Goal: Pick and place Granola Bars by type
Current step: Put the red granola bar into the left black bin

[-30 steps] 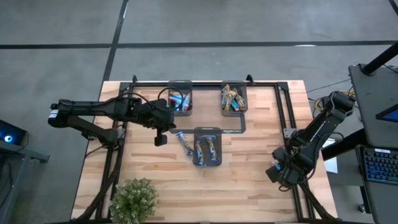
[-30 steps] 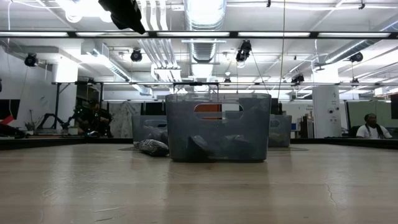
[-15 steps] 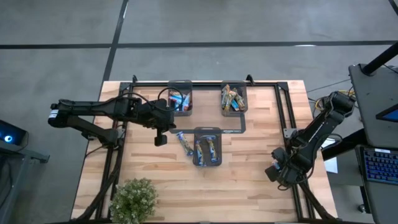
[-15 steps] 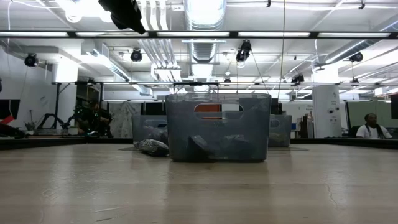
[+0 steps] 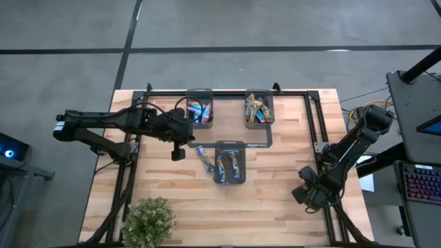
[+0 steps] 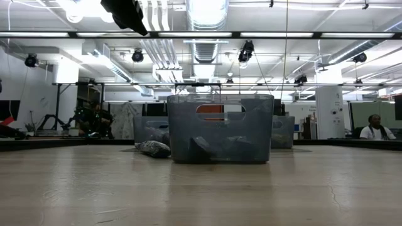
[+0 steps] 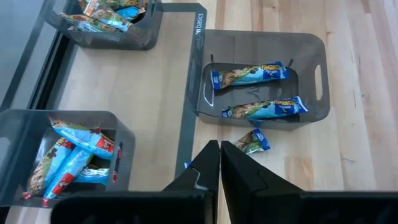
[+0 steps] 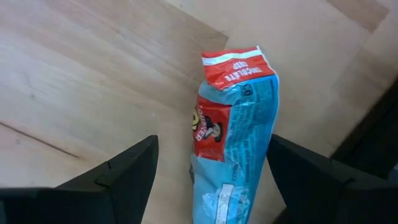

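**Granola bars: sorted groups and two loose ones**

Slim shiny light-blue wrapped granola bars [image 7: 251, 74] are lying flat, two side by side, in the near dark grey tray [image 7: 316, 46]. A small blue-and-brown bar [image 7: 252, 141] is sitting on the wood just beside that tray. Red-ended blue bars [image 7: 71, 155] are piling in another tray, brownish ones [image 5: 258, 108] in a third. One red-and-blue bar [image 8: 233, 134] is lying on wood near a table corner.

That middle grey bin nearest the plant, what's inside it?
The middle bin holds two blue-wrapped granola bars lying flat, side by side. A third bar lies outside on the table, against its wall. Nothing seems hidden under them, though the left gripper covers the table beside it.
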You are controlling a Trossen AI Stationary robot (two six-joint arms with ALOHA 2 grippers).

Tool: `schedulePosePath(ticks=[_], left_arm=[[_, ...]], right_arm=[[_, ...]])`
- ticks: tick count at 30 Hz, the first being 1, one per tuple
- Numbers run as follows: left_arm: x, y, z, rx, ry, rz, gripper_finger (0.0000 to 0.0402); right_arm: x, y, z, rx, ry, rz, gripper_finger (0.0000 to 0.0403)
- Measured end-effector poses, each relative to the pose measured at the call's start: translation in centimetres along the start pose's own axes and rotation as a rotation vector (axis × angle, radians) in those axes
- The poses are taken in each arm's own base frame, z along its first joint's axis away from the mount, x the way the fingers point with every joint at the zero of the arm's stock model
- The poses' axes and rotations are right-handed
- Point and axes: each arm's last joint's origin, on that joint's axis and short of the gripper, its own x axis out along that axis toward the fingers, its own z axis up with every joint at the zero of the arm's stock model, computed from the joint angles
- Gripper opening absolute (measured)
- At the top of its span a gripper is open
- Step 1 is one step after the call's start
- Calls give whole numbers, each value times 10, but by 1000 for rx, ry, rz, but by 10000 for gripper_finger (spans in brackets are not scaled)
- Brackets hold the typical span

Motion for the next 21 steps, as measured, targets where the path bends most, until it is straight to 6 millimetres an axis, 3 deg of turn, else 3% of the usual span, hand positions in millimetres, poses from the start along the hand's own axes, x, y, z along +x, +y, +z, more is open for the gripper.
schedulePosePath(ticks=[11, 21], left_arm=[[0, 0, 0, 5, 0, 1, 0], [0, 0, 0, 6, 0, 3, 0]], right_arm=[[5, 2, -2, 4, 15, -45, 275], [5, 2, -2, 7, 28, -45, 174]])
